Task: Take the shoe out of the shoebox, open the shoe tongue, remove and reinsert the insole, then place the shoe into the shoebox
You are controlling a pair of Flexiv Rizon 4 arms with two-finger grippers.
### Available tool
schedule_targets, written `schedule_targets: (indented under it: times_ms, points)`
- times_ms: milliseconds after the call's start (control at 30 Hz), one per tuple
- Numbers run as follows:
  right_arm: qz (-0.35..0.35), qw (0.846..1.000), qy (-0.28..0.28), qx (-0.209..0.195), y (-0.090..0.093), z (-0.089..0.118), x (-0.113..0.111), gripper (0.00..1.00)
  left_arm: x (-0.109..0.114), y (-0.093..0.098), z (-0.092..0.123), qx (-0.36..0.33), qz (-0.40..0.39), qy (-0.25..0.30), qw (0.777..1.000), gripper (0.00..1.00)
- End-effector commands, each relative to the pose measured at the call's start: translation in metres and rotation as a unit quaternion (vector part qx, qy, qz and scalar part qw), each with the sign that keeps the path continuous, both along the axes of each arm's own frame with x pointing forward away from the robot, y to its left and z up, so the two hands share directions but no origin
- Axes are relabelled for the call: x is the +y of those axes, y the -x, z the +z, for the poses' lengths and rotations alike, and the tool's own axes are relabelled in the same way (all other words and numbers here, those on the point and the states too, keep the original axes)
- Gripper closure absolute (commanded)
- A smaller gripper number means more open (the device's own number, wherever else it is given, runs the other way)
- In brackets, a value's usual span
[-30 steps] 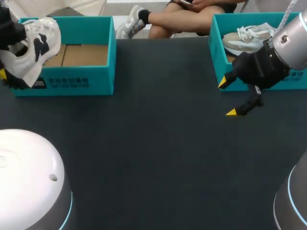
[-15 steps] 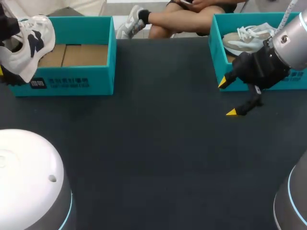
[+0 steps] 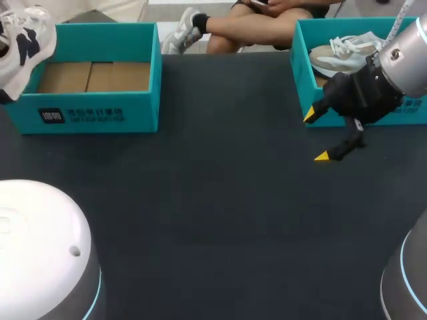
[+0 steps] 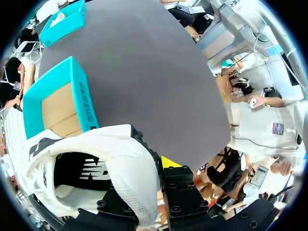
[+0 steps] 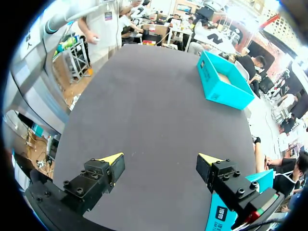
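Up and off to the left went the white shoe (image 3: 23, 47) with black marks, away from the brown floor of the shoebox (image 3: 100, 110). The right tool (image 3: 315, 137) stayed where it was.

Now the shoe hangs in the air at the left end of the shoebox, partly cut off at the edge of the head view. The left tool (image 4: 149, 166) is clenched on the shoe. In the left wrist view the shoe's soft white wall runs down between its two fingers. The blue-green shoebox stands open on the dark tabletop (image 3: 213, 200), below the shoe.

The right tool is released, its two yellow tips wide apart, holding nothing. It hangs over the tabletop just in front of a second box (image 3: 301, 73), also blue-green. A pale sneaker (image 3: 340, 57) lies in that second box.
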State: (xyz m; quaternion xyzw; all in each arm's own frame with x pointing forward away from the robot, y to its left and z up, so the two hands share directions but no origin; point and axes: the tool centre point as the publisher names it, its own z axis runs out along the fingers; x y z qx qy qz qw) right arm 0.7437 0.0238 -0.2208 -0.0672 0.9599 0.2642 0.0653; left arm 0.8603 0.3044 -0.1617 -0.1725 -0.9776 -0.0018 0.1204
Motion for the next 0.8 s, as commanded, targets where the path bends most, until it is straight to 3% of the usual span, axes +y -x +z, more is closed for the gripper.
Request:
schedule_targets:
  times_ms: [33, 300, 500, 633, 800]
  points:
    - [-0.001, 1.0, 0.001, -0.001, 0.0, -0.001, 0.001, 0.0, 0.017, -0.035, -0.002, 0.019, -0.011, 0.008, 1.0, 1.0]
    - [-0.001, 1.0, 0.001, -0.001, 0.0, -0.001, 0.001, 0.0, 0.032, -0.083, -0.009, -0.007, 0.007, 0.002, 1.0, 1.0]
    - [-0.001, 1.0, 0.001, -0.001, 0.0, -0.001, 0.001, 0.0, 0.03, -0.118, -0.016, -0.03, 0.013, -0.005, 0.999, 1.0]
    - [-0.001, 1.0, 0.001, -0.001, 0.0, -0.001, 0.001, 0.0, 0.024, -0.132, -0.02, -0.041, 0.037, -0.017, 0.998, 1.0]
    - [-0.001, 1.0, 0.001, -0.001, 0.0, -0.001, 0.001, 0.0, 0.024, -0.132, -0.02, -0.041, 0.037, -0.017, 0.998, 1.0]
